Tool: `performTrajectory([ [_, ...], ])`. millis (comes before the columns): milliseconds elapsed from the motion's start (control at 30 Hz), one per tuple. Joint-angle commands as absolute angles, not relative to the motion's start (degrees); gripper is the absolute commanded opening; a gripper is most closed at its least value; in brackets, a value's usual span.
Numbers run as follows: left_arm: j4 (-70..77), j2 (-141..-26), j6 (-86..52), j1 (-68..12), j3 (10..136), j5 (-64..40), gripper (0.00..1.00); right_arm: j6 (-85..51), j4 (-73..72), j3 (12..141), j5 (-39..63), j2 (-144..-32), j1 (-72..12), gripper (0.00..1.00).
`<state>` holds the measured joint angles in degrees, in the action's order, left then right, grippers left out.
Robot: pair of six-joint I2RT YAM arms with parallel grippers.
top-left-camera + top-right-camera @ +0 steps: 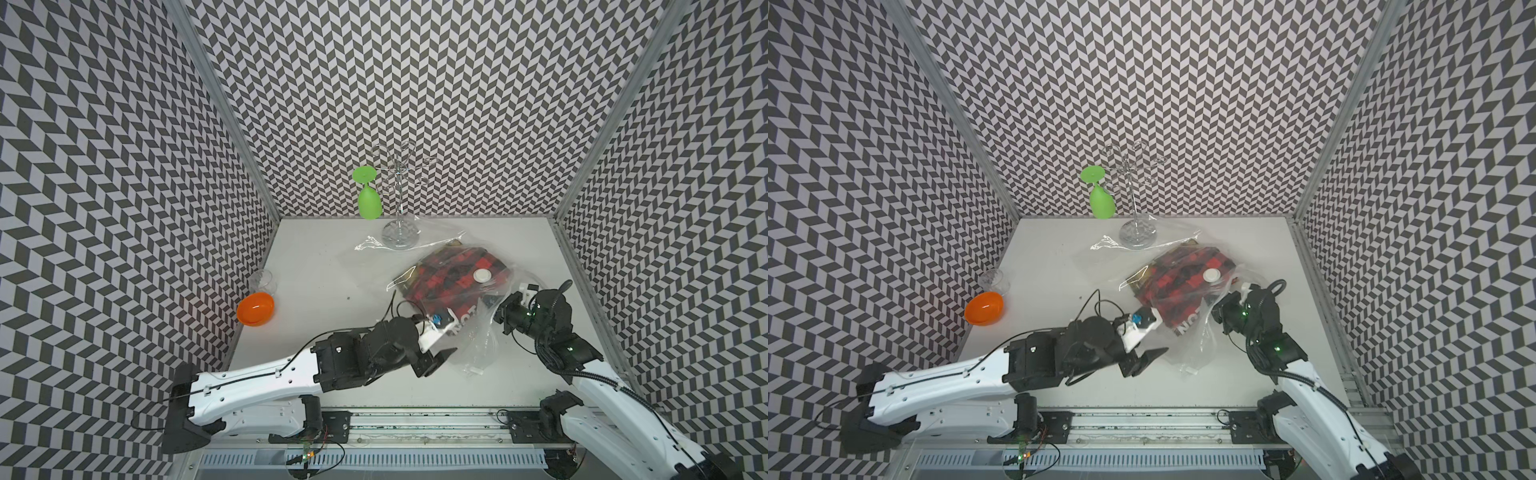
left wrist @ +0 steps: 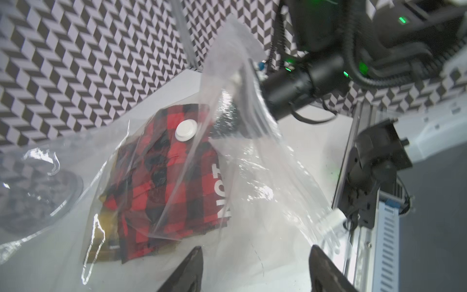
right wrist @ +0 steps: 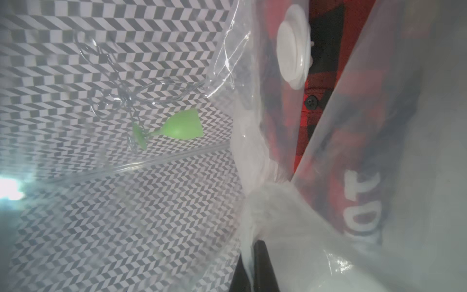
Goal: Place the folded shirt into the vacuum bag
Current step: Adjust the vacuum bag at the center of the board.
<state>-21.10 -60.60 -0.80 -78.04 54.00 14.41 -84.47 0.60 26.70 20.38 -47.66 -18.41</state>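
A: Both top views look bright, even and sharp, lit from above, with only soft, faint shadows on the bench [image 1: 324, 270].

B: Wrist views are hazier: glare streaks on the vacuum bag [image 2: 265, 194], green glass [image 3: 182, 126] blurred.

Chrome wire stemware rack [image 1: 400, 236] on round base, upright at back of white tabletop [image 1: 316, 286], close to rear black-and-white chevron-patterned wall [image 1: 415, 83]. Green plastic goblet [image 1: 368, 201] hung upside down from one rack arm, foot uppermost. Orange egg-shaped plastic cup [image 1: 255, 308] on its side by the left wall, opening facing up. Small clear tumbler [image 1: 264, 281] just behind it; contact not resolvable.
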Motion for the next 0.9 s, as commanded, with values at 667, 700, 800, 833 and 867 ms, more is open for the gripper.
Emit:
performTrajectory([
  [667, -2.0, -74.3, 22.3, -90.0, 48.1, 40.8, 0.59, -87.0, -8.9, 30.1, 22.6, -50.7, -18.7, 0.03],
  [700, -2.0, -74.8, 22.4, -89.8, 47.9, 40.2, 0.58, -86.9, -8.9, 30.0, 22.6, -50.5, -18.6, 0.04],
  [800, -0.7, -75.4, 22.8, -89.2, 47.2, 37.5, 0.53, -87.2, -9.2, 29.9, 22.5, -50.4, -18.6, 0.05],
  [833, 0.1, -75.6, 23.1, -88.8, 47.0, 37.2, 0.51, -87.3, -9.2, 29.9, 22.7, -50.4, -18.6, 0.06],
  [867, 0.9, -75.9, 23.4, -88.4, 46.8, 36.9, 0.49, -87.4, -9.4, 29.8, 22.7, -50.4, -18.7, 0.06],
])
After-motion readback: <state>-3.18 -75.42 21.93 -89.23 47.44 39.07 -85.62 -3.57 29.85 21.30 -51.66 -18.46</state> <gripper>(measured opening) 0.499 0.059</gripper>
